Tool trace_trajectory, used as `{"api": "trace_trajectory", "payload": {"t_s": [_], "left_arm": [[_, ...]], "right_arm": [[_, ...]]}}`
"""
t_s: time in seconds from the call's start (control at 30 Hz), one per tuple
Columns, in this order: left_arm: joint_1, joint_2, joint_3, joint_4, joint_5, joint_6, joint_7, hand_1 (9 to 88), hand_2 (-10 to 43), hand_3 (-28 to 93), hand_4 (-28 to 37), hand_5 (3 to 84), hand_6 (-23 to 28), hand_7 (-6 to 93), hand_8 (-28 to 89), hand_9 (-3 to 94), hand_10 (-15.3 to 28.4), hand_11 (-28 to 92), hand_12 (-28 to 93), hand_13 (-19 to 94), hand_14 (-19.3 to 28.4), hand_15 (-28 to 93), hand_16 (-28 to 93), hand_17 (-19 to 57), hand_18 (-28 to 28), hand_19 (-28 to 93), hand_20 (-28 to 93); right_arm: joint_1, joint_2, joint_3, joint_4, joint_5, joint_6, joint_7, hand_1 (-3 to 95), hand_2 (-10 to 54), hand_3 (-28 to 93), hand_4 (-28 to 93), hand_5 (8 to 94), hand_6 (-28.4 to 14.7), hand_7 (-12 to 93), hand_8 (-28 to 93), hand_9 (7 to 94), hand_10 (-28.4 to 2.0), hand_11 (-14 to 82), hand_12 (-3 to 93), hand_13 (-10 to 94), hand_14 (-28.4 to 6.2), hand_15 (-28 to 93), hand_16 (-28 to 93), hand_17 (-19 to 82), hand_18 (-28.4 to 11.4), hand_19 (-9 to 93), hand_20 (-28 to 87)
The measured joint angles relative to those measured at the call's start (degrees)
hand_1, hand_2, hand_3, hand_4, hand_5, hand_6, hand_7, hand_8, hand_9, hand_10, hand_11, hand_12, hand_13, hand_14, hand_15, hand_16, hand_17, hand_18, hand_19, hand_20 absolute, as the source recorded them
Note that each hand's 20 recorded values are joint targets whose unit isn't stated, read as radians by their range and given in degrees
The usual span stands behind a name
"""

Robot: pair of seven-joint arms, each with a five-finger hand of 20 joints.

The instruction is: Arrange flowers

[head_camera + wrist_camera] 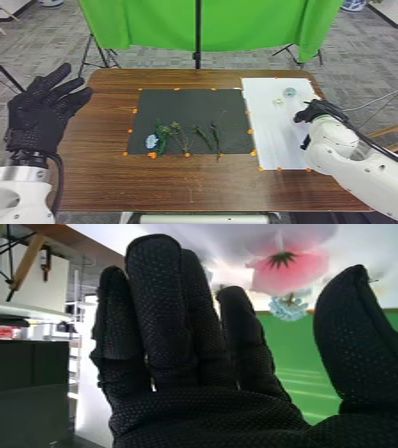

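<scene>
A green cloth hangs beyond the brown wooden table, a black pole down its middle and 2 sets of thin dark legs spread on the grey floor. The right wrist view has a dark cabinet near bright light.

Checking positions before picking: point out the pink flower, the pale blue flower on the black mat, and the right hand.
Pink flower (289,273): right wrist view, on its petals.
Pale blue flower (151,141): head view, on its bloom.
Right hand (322,109): head view, on its glove.
</scene>
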Motion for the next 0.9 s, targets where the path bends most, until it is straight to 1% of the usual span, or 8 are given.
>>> {"api": "trace_trajectory", "payload": {"t_s": [0.13, 0.23, 0.4, 0.57, 0.7, 0.77, 0.87, 0.9], "left_arm": [[-0.2, -0.01, 0.21, 0.00, 0.00, 0.00, 0.03, 21.2, 9.5, 77, -28.3, 35.6, 9.7, 12.7, -9, 30.3, 19.8, 27, 10, 24, 27.5, 53, -11, -6.6, 24.0, 65, 6], [-0.1, -0.01, 0.26, 0.00, -0.04, 0.00, 0.26, 21.2, 9.5, 77, -28.3, 35.6, 9.7, 12.7, -9, 30.3, 19.8, 27, 10, 24, 27.5, 53, -11, -6.6, 24.0, 65, 6], [0.0, 0.09, 0.81, 0.09, -0.09, -0.07, 0.85, 21.2, 9.5, 78, -28.3, 35.6, 9.7, 12.6, -9, 30.4, 19.9, 27, 10, 24, 27.6, 53, -11, -6.6, 24.0, 65, 6], [-0.3, 0.28, 1.13, 0.39, -0.12, -0.24, 1.01, 21.2, 9.5, 77, -28.3, 35.5, 9.7, 12.7, -9, 30.5, 19.8, 27, 10, 24, 27.5, 53, -11, -6.6, 24.0, 65, 6], [-0.3, 0.30, 1.10, 0.43, -0.12, -0.33, 1.01, 21.2, 9.4, 78, -28.3, 35.6, 9.8, 12.6, -9, 30.5, 19.8, 27, 10, 24, 27.5, 53, -11, -6.6, 23.9, 65, 6], [-0.4, 0.30, 1.10, 0.45, -0.12, -0.37, 0.98, 21.3, 9.4, 78, -28.3, 35.6, 9.8, 12.6, -9, 30.5, 19.7, 27, 10, 24, 27.5, 52, -11, -6.6, 24.0, 65, 6], [-0.5, 0.29, 1.10, 0.56, -0.12, -0.43, 0.86, 21.3, 9.3, 78, -28.3, 35.6, 9.7, 12.6, -9, 30.4, 19.8, 27, 10, 24, 27.5, 52, -10, -6.7, 23.9, 65, 6], [-0.7, 0.28, 1.14, 0.64, -0.12, -0.44, 0.81, 21.3, 9.3, 78, -28.3, 35.6, 9.8, 12.6, -9, 30.4, 19.8, 27, 10, 24, 27.5, 52, -10, -6.7, 24.0, 65, 6]], "right_arm": [[2.2, -0.2, -2.7, 1.2, -0.1, -0.3, -0.5, 28.1, -3.4, 74, -25, 40.5, -2.7, 12, -11, 64.5, -18.4, 21.2, 14.8, 65, -14.7, 61, 12, 35, -24.3, 90, 6], [4.4, -0.3, -5.1, 1.9, -0.1, -0.2, -0.9, 28.7, -3.9, 75, -25, 41.5, -1.4, 13, -11, 64.5, -18.0, 21.2, 14.7, 65, -14.5, 61, 12, 35, -24.2, 90, 5], [7.9, -1.3, -8.5, 3.3, 0.2, -0.2, -1.6, 32.3, -4.1, 75, -25, 54.3, -0.2, 15, -13, 69.6, -16.3, 20.7, 14.6, 67, -13.8, 58, 12, 35, -24.0, 89, 5], [7.9, -2.6, -7.7, 4.0, 0.7, -1.1, -1.6, 39.6, -8.3, 78, -26, 59.9, -0.1, 18, -13, 71.9, -14.3, 21.2, 15.0, 70, -11.7, 56, 13, 36, -22.4, 88, 5], [7.7, -3.0, -7.8, 4.5, 0.7, -1.2, -1.5, 44.4, -9.4, 77, -27, 62.9, -0.2, 21, -11, 73.5, -13.4, 22.4, 15.2, 72, -9.9, 54, 15, 38, -20.7, 88, 4], [7.5, -3.2, -7.8, 4.9, 0.7, -1.3, -1.5, 48.0, -9.5, 75, -28, 64.6, -0.4, 24, -4, 75.5, -12.4, 20.3, 18.3, 74, -8.7, 52, 17, 39, -20.2, 88, 4], [7.5, -3.4, -7.9, 5.2, 0.3, -1.1, -1.5, 54.0, -9.5, 69, -28, 69.6, 0.2, 34, -1, 83.5, -8.4, 11.5, 27.7, 78, -5.6, 48, 24, 41, -18.6, 89, 5], [7.7, -3.4, -8.3, 5.3, 0.1, -1.0, -1.5, 54.6, -9.5, 69, -28, 70.6, 0.6, 35, -1, 85.3, -8.1, 9.6, 29.6, 78, -5.1, 47, 24, 41, -18.4, 89, 5]]}}
